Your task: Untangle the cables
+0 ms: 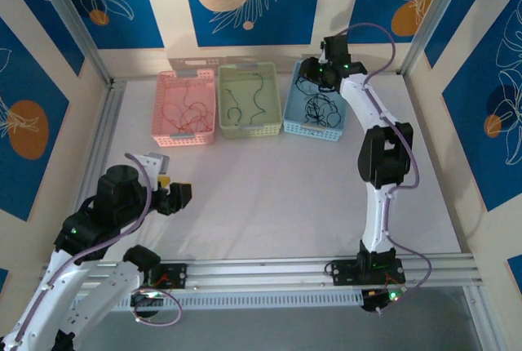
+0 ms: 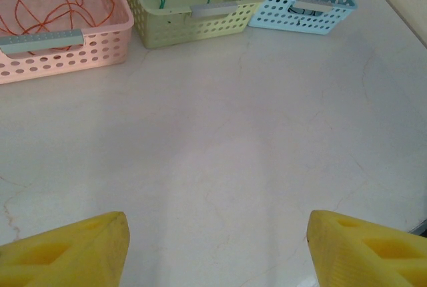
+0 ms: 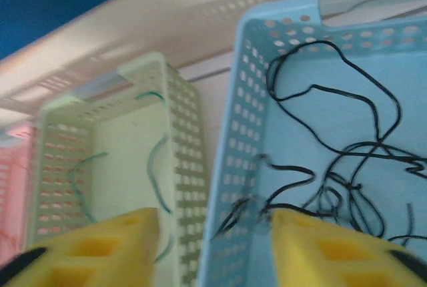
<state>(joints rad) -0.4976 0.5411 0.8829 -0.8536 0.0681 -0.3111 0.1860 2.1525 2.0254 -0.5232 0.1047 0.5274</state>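
Note:
The cables lie sorted by colour. Red cables fill the pink basket, green cables the green basket, and black cables the blue basket. My right gripper hovers open over the blue basket's left wall. A blurred black strand hangs loose between its yellow fingers, across that wall. My left gripper stands open above the bare white table near the front left, with nothing between its fingers.
The three baskets sit side by side along the back wall. In the top view the right gripper is over the blue basket's far left corner, and the left gripper is well in front of the pink basket. An aluminium rail runs along the near edge.

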